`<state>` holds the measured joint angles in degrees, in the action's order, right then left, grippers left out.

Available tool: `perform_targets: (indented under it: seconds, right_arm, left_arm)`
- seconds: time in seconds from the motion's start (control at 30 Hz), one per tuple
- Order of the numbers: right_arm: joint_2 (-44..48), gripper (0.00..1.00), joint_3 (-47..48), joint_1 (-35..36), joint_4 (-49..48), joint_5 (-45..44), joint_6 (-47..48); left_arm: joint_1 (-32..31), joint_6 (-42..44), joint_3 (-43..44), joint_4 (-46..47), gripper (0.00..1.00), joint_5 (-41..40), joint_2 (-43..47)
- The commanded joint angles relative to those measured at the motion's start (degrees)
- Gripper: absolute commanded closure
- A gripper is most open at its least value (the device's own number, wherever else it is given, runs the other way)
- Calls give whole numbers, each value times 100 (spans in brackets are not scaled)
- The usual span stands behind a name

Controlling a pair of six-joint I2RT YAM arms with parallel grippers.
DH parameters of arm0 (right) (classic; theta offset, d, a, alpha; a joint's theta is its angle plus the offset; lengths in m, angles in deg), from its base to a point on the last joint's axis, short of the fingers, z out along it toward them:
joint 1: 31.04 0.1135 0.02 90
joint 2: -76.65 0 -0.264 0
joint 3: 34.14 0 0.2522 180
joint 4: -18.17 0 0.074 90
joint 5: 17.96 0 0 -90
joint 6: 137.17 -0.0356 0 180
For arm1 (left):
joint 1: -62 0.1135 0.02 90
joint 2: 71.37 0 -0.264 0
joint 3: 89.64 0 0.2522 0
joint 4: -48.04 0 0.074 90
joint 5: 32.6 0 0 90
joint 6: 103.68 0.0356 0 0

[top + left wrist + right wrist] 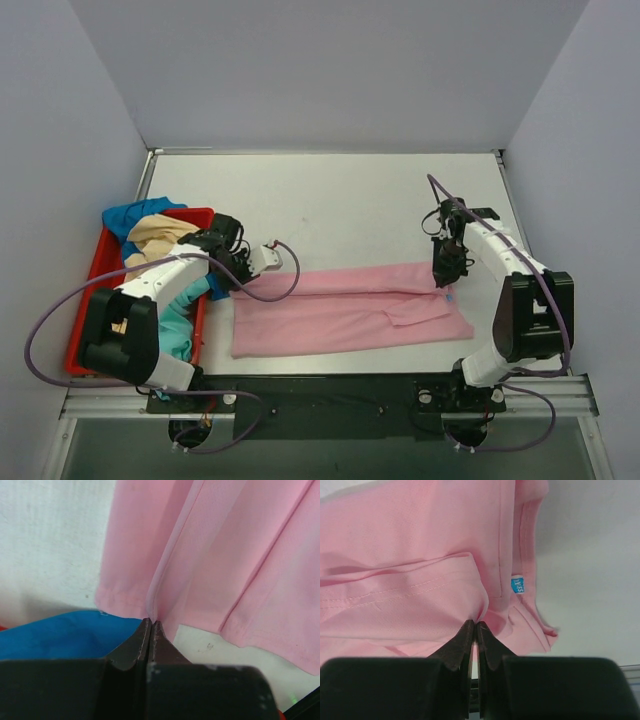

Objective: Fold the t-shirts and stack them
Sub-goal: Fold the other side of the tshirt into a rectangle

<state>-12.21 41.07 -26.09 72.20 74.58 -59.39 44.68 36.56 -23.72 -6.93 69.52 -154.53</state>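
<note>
**Item 1: pink t-shirt** (350, 312). It lies flat on the bench (330, 195) as a long narrow band near the front edge. Its long axis runs left to right, spanning the gap between my two arms. One sleeve is tucked over the body toward the right end. The right wrist view shows the collar with a small blue label (518, 585), so the neck end lies to the right and the hem end to the left.

**Item 2: left end effector** (233, 281). It is clenched, with the jaws pinched on a fold of pink cloth at the hem end, near the far corner (151, 623). A patch of blue cloth (65, 635) shows just beside it.

**Item 3: right end effector** (446, 278). It is clenched, nipping a pucker of pink cloth beside the collar, a little in from the far edge (474, 625).

**Item 4: relation governing the next move.** Both grips sit a little in from the far long edge, one at each end. Most of the shirt spreads from them toward the arm bases. Neither arm is nearer overall, since each holds its own end. I judge that a fold across the long axis would need one end carried over to the other.

**Item 5: red tray** (82, 300). It sits at the left of the bench and holds blue (125, 215), cream (160, 235) and teal (180, 322) shirts, all heaped and unfolded. No stack has been started yet.
</note>
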Motion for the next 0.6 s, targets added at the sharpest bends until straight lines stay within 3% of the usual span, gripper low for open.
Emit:
perform_targets:
  seconds: [0.0, 0.33, 0.53, 0.57]
  right_arm:
    - [-105, 100, -405, -12, 95, 88, -236]
    - [-308, 100, -344, 15, -116, 132, -351]
    - [-342, 100, -467, 15, -55, 88, -333]
    - [-351, 100, -476, 15, -46, 79, -341]
  left_arm:
    - [-34, 171, -215, 219, 100, -184, 10]
    - [-210, 222, -268, 439, 100, -315, -43]
    - [-281, 618, -365, 35, 100, -263, -113]
    - [-281, 654, -321, -218, 96, -202, -165]
